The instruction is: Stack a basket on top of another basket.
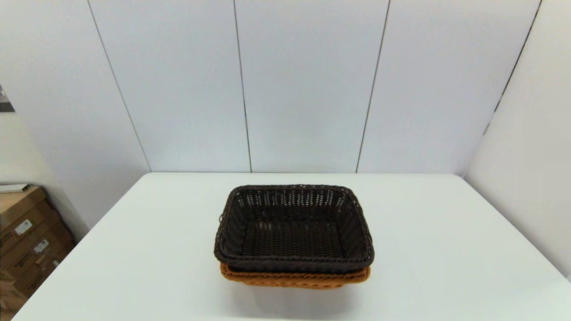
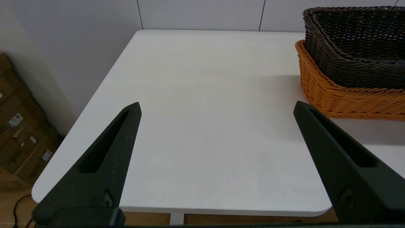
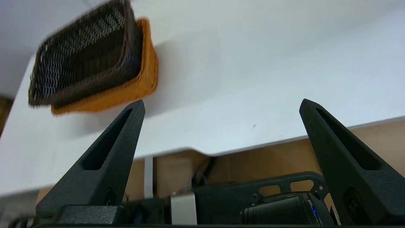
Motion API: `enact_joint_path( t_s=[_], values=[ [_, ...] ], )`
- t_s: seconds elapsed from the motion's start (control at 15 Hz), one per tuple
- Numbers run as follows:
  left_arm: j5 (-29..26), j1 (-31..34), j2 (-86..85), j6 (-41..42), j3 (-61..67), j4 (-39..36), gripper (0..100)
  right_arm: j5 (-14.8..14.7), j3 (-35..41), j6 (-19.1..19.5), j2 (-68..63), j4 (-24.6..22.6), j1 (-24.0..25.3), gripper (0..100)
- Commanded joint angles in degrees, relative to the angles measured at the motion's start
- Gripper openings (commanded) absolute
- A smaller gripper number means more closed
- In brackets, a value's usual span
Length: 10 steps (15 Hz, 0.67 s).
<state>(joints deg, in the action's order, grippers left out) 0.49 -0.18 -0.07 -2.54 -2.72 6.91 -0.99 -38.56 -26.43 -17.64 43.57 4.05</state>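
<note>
Your dark brown basket sits nested inside the orange-tan basket, near the middle of the white table. Only the tan rim and a strip of its near wall show beneath the dark one from the head view. The stack looks rectangular, wider than deep, the dark rim overhanging the tan one slightly.

Your left gripper is parked well above the table's near left part, fingers spread wide with nothing between them; the stacked baskets lie off to its right side, apart from it.

Your right gripper is pulled back past the table's near edge, fingers likewise wide apart and empty. Neither arm shows in the head view. Cardboard boxes stand on the floor at the left.
</note>
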Motion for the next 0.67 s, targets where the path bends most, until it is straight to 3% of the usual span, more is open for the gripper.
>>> enact_joint_path(
  t_s=[0.07, 0.2, 0.33, 0.6, 0.67],
  values=[
    [0.04, 0.01, 0.07, -0.01, -0.01, 0.03, 100, 0.37, 1.64, 0.24, 7.53, 0.99, -3.08, 100],
    [0.04, 0.01, 0.07, -0.01, -0.01, 0.03, 100, 0.37, 4.46, 2.61, 12.89, 1.08, -3.43, 100],
    [0.04, 0.01, 0.07, -0.01, -0.01, 0.03, 100, -0.07, 7.80, 7.71, 17.82, 1.34, -3.61, 100],
    [0.04, 0.01, -0.01, -0.01, -0.01, 0.03, 100, -0.68, 10.87, 9.29, 17.73, 0.38, -3.70, 100],
    [0.04, 0.01, -0.01, -0.01, -0.01, 0.03, 100, -0.77, 12.98, 11.58, 17.73, -1.56, -3.70, 100]
  ],
)
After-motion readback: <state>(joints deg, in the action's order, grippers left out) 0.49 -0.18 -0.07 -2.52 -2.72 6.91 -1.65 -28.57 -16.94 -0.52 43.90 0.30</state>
